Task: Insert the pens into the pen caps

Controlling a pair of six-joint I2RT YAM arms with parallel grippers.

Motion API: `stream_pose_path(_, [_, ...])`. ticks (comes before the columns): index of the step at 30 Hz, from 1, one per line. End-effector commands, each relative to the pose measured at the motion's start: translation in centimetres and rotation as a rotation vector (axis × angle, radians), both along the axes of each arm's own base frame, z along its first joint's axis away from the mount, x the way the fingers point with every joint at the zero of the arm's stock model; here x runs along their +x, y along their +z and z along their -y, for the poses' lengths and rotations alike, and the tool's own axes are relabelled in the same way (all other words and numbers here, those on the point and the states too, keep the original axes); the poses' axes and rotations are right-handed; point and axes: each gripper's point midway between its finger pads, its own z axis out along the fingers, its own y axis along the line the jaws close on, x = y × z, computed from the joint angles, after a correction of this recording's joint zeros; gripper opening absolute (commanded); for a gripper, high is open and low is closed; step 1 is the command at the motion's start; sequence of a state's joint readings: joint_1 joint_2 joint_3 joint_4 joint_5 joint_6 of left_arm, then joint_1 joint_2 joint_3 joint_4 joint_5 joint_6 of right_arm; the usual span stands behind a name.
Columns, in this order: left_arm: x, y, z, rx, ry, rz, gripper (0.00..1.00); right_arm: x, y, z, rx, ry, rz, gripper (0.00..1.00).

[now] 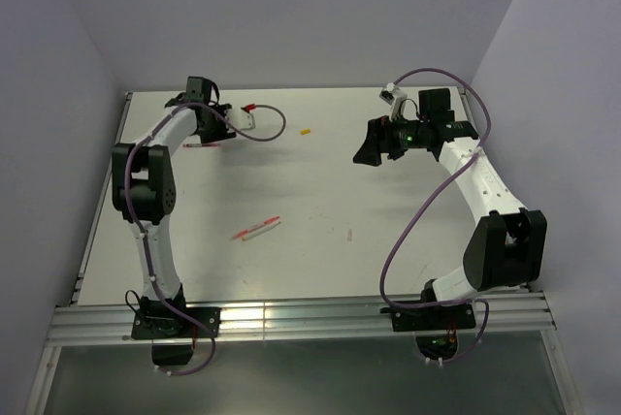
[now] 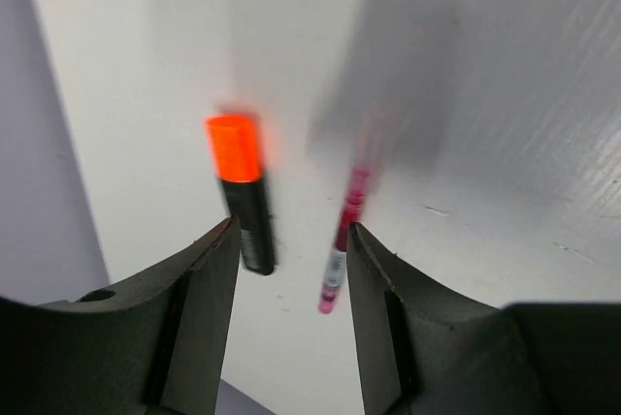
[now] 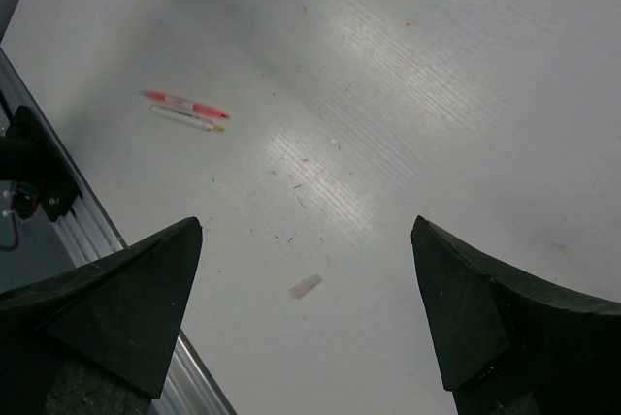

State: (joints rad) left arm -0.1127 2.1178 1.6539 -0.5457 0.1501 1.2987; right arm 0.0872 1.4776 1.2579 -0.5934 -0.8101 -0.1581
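Note:
My left gripper (image 1: 215, 130) is open at the table's back left, held above the surface. In the left wrist view its fingers (image 2: 209, 270) frame a stubby black marker with an orange tip (image 2: 245, 197) and a thin dark-red pen (image 2: 342, 240), both lying on the table. The dark-red pen also shows from above (image 1: 202, 144). A red pen (image 1: 260, 226) and a white pen (image 1: 254, 234) lie side by side mid-table, also in the right wrist view (image 3: 184, 105). A yellowish cap (image 1: 306, 131) lies at the back. A white cap (image 3: 304, 286) lies below my open, empty right gripper (image 3: 306, 240).
The white cap also shows from above (image 1: 350, 235). A purple cable (image 1: 277, 124) loops by the left wrist. An aluminium rail (image 1: 291, 318) runs along the near edge. Walls close the left, back and right sides.

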Motion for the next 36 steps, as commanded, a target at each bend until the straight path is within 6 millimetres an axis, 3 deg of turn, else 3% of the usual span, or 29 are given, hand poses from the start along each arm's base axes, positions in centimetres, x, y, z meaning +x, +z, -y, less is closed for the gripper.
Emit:
stream_pose_path(1, [1.0, 8.3, 4.1, -0.15, -0.043, 0.106, 0.53, 0.6, 2.2, 0.4, -0.008, -0.006, 0.081, 0.96])
stream_pose_path(3, [0.6, 8.0, 5.6, -0.186, -0.037, 0.06, 0.52, 0.7, 2.2, 0.5, -0.007, -0.01, 0.08, 0.96])
stream_pose_path(8, [1.1, 9.9, 10.9, -0.34, -0.061, 0.051, 0.53, 0.8, 2.3, 1.2, -0.002, -0.036, 0.075, 0.96])
stream_pose_path(9, [1.2, 9.4, 11.7, -0.38, -0.026, 0.024, 0.53, 0.9, 2.2, 1.4, -0.002, -0.045, 0.069, 0.96])
stream_pose_path(11, [1.7, 10.5, 14.5, -0.46, -0.021, 0.022, 0.54, 0.9, 2.0, 1.9, 0.008, -0.066, 0.051, 0.96])
stream_pose_path(12, [1.8, 9.3, 15.8, -0.512, 0.03, -0.032, 0.54, 1.0, 2.0, 2.1, 0.011, -0.071, 0.048, 0.96])
stream_pose_path(13, [1.9, 10.5, 17.6, -0.557, 0.019, -0.039, 0.55, 1.0, 2.0, 2.4, 0.014, -0.08, 0.044, 0.96])
stream_pose_path(14, [1.6, 9.0, 19.0, -0.609, 0.047, -0.109, 0.56, 1.0, 2.0, 2.7, 0.017, -0.09, 0.039, 0.96])
stream_pose_path(17, [1.8, 8.8, 22.3, -0.674, 0.048, -0.132, 0.56, 1.3, 1.8, 3.9, 0.018, -0.125, 0.034, 0.96])
stream_pose_path(19, [1.4, 7.4, 23.9, -0.707, 0.077, -0.174, 0.57, 1.2, 1.7, 4.4, 0.019, -0.14, 0.027, 0.96])
stream_pose_path(22, [1.5, 6.3, 25.4, -0.778, 0.117, -0.22, 0.6, 1.1, 1.5, 4.9, 0.021, -0.149, 0.02, 0.96])
stream_pose_path(32, [4.0, 2.4, 26.4, -0.865, 0.245, -0.246, 0.64, 1.1, 0.8, 5.3, 0.017, -0.158, -0.003, 0.96])
stream_pose_path(36, [3.1, 3.3, 26.2, -0.898, 0.231, -0.308, 0.61, 0.9, 0.8, 5.6, 0.001, -0.161, 0.006, 0.96])
